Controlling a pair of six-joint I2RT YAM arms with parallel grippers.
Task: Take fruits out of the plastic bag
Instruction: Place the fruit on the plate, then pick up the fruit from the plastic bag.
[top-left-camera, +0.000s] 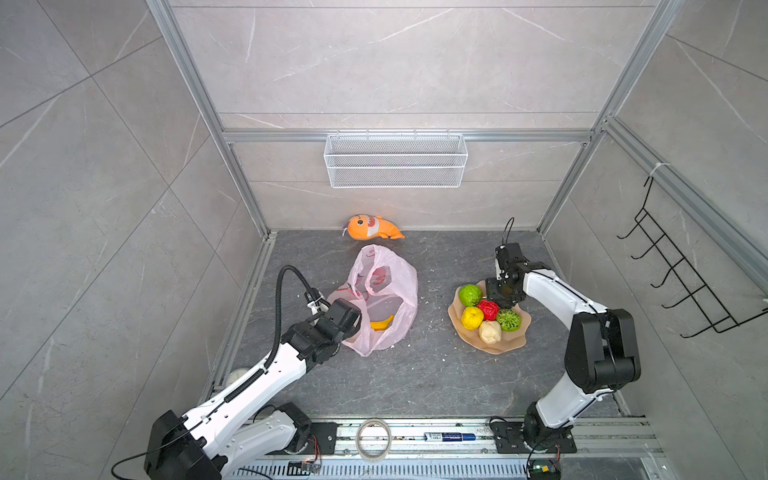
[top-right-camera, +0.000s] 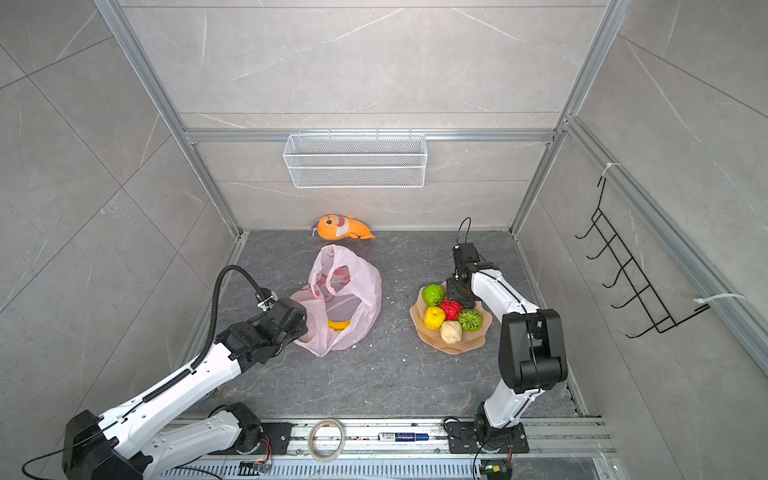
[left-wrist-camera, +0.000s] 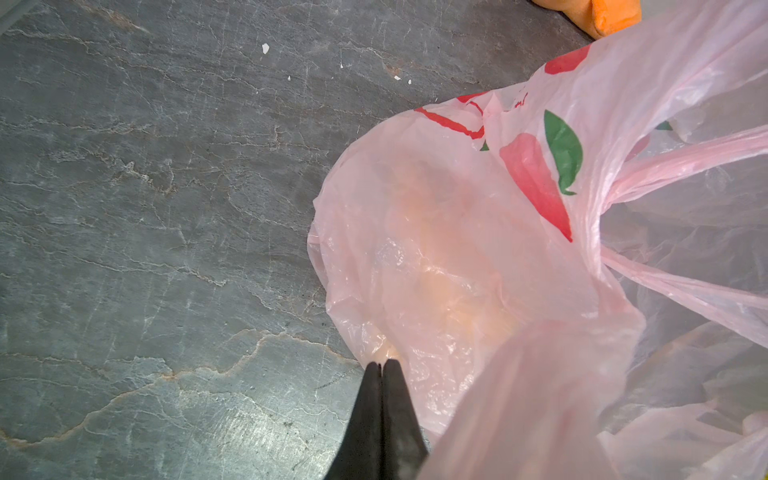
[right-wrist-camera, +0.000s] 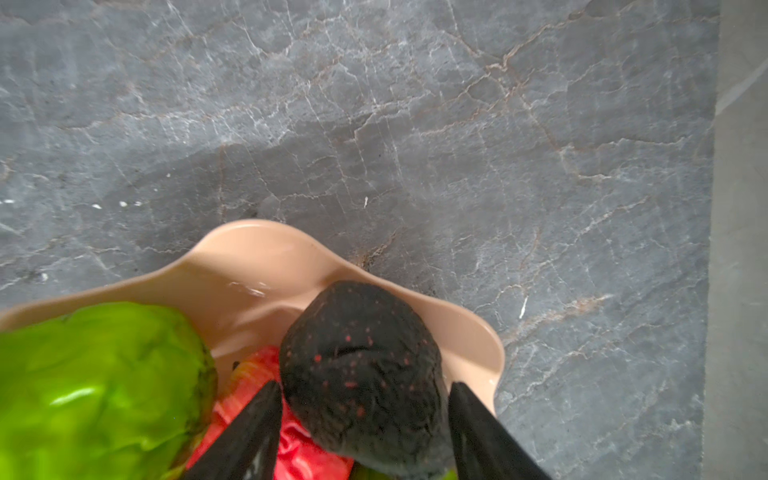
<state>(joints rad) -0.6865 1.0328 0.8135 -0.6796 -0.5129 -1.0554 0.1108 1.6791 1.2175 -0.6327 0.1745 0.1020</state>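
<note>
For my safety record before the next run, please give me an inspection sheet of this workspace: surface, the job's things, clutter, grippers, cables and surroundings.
Surface: dark stone-look tabletop, white crumbs scattered.
Job's things: pink plastic bag lying open, banana inside; avocado at the edge of the peach plate, five more fruits on it.
Clutter: orange plush toy by the back wall; tape roll and marker on the front rail.
Grippers: left gripper shut on the bag's edge; right gripper jaws either side of the avocado, grip unclear.
Cables: black hose arching over the left arm; thin wire loop above the right wrist.
Surroundings: white mesh basket on the back wall; black hook rack on the side wall.
</note>
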